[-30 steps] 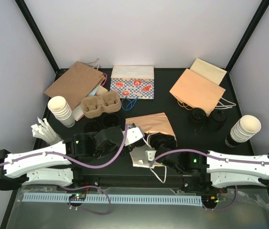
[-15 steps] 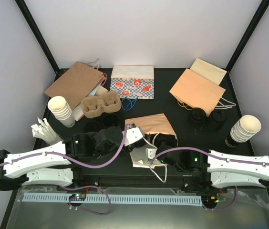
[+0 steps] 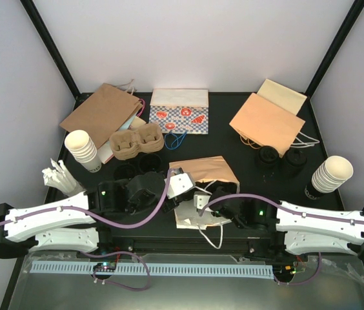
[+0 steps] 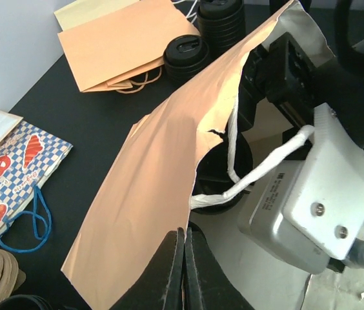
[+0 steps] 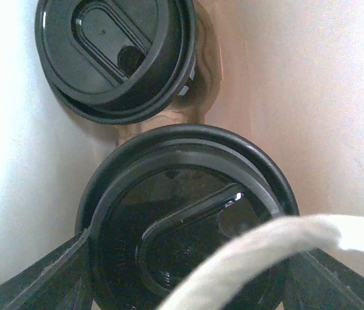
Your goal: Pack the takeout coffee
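Note:
An orange-tan paper bag [image 3: 206, 168] stands upright at the table's middle. My left gripper [image 4: 185, 236] is shut on the edge of that bag [image 4: 150, 174], holding its mouth up. My right gripper [image 5: 188, 274] reaches inside the bag, shut on a takeout coffee cup [image 5: 182, 216] with a black lid, a finger at each side of the cup. A second lidded cup [image 5: 114, 55] rests deeper in the bag. The bag's white cord handle [image 5: 266, 252] crosses in front of the held cup. Stacks of black lids stand at the right [image 3: 267, 157].
Brown pulp cup carriers [image 3: 135, 142] sit at the back left beside a brown bag [image 3: 101, 113]. A patterned bag [image 3: 179, 115] and a tan bag [image 3: 267, 119] lie at the back. Cream cup stacks stand left [image 3: 82, 150] and right [image 3: 330, 174]. White packets [image 3: 58, 175] lie at the left.
My right arm has moved only slightly inside the bag with the cup. The bag's top flap has shifted slightly. The left gripper keeps its hold in place.

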You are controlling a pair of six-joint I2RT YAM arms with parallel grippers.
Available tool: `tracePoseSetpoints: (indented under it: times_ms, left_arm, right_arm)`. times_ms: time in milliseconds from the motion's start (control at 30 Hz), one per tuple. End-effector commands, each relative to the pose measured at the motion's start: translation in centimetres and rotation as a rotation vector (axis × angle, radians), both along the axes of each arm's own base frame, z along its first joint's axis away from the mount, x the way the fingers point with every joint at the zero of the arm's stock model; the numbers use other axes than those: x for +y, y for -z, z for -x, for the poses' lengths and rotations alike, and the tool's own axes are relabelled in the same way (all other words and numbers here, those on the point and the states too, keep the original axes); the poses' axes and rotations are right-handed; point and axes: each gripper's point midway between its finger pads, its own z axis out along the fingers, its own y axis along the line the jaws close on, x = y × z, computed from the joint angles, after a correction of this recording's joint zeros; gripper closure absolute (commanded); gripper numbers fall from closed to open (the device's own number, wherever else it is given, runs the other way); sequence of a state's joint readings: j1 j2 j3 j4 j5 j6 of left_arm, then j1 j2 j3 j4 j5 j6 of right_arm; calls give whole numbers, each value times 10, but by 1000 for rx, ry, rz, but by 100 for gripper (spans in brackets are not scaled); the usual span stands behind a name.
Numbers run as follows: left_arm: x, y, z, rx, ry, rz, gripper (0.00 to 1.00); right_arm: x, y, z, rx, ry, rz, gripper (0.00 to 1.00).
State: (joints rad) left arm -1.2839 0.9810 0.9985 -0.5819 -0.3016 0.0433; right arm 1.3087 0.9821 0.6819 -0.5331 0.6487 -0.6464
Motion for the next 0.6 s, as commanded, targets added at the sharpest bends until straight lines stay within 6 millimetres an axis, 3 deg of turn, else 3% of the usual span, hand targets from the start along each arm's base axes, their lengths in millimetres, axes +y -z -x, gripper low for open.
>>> tracePoseSetpoints:
  times_ms: [0,567]
  left_arm:
    - [-2,-19,3,1,13,89,99]
    - [-2,-19,4,4,17,94,98]
  right_arm:
    - [7,-7,-7,3,26,-54,46]
    - [-1,10,-7,37,56,-33,46]
